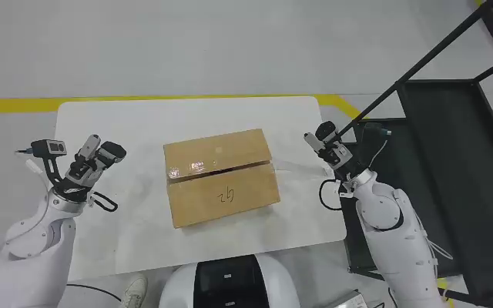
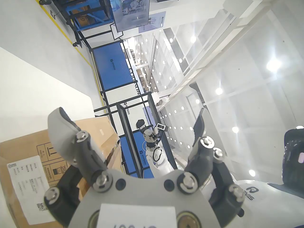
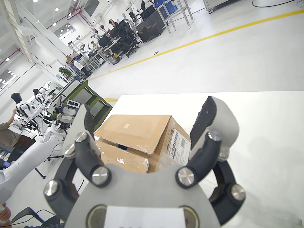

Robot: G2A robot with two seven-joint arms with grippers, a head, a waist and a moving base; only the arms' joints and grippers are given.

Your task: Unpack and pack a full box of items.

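Cardboard box point(image 1: 220, 177) sits mid-desk, both pincers empty

White desk point(image 1: 115, 231) carries one brown box at its centre. The top flaps are folded down and the centre seam is slightly parted, with a torn edge and a small dark gap seen in the right wrist view. There is a handwritten mark on top and a white label point(image 3: 178, 146) on the end facing the right arm. Left pincer point(image 2: 130, 115) hangs over the desk's left edge, well apart from the box, fingers spread wide, gripping nothing. Right pincer point(image 3: 147, 105) is at the desk's right edge, near the box but not touching, fingers also spread wide, nothing between them.
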